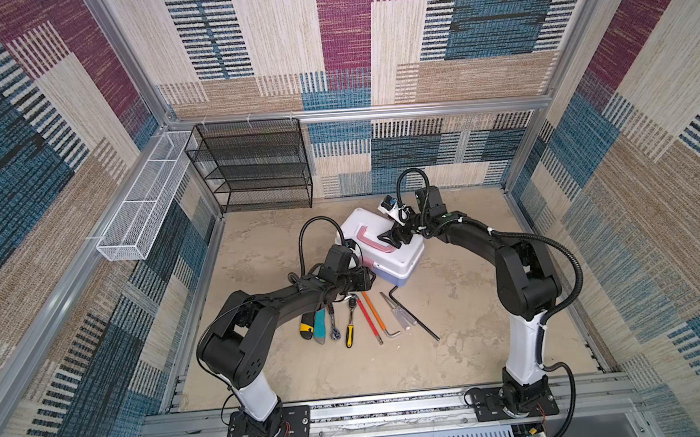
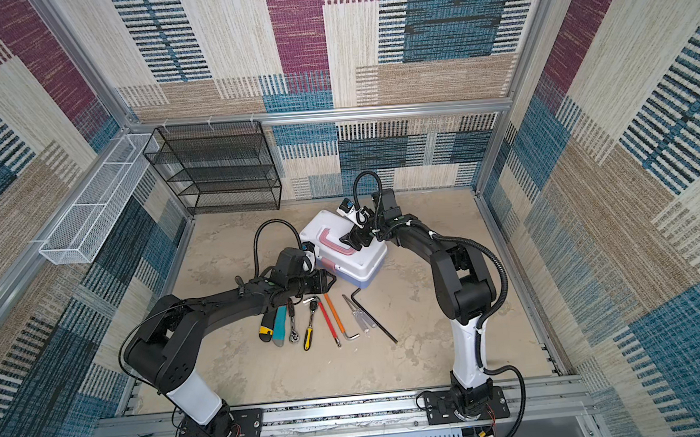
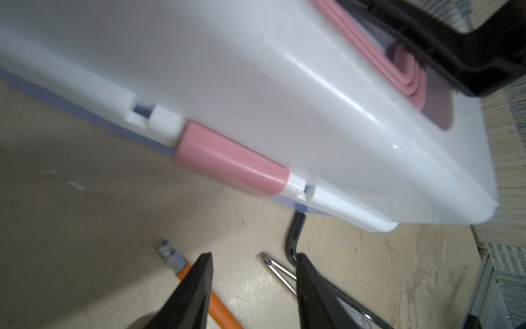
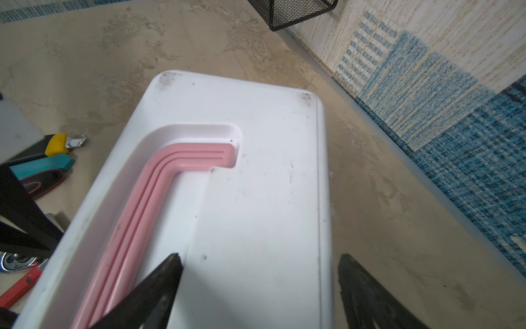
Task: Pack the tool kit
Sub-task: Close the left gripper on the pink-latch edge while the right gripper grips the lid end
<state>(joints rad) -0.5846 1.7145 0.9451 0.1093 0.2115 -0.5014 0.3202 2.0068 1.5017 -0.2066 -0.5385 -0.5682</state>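
The tool kit (image 1: 361,227) (image 2: 328,228) stands closed on the tabletop (image 1: 472,345), a little behind its middle and turned at an angle to its edges. The white lid is down on the light blue base, and the pink handle (image 4: 148,199) lies flat in its recess.

The right end effector (image 4: 260,257) (image 1: 392,238) hangs over the lid with its fingers spread. One fingertip is at the recess beside the handle and the other is past the lid's long edge. I cannot tell whether either touches the plastic.

The left end effector (image 3: 253,259) (image 2: 329,280) sits low at the kit's front side, near the pink latch (image 3: 230,162). Its fingers are apart with nothing between them.

Between the kit and the tabletop's front edge lies a row of tools:
- a yellow-and-black utility knife (image 1: 305,327)
- a teal utility knife (image 1: 319,327)
- a small ratchet (image 1: 333,320)
- a ratchet with a yellow-and-black grip (image 1: 350,325)
- a red-handled tool (image 1: 369,318)
- an orange-handled tool (image 1: 373,307)
- clear-handled screwdrivers (image 1: 400,317)
- a long black hex key (image 1: 416,314), with its bent end just beside the kit's near corner

A black wire-mesh shelf rack (image 1: 249,167) stands at the rear left corner. A white wire-mesh basket (image 1: 139,207) hangs along the left wall.
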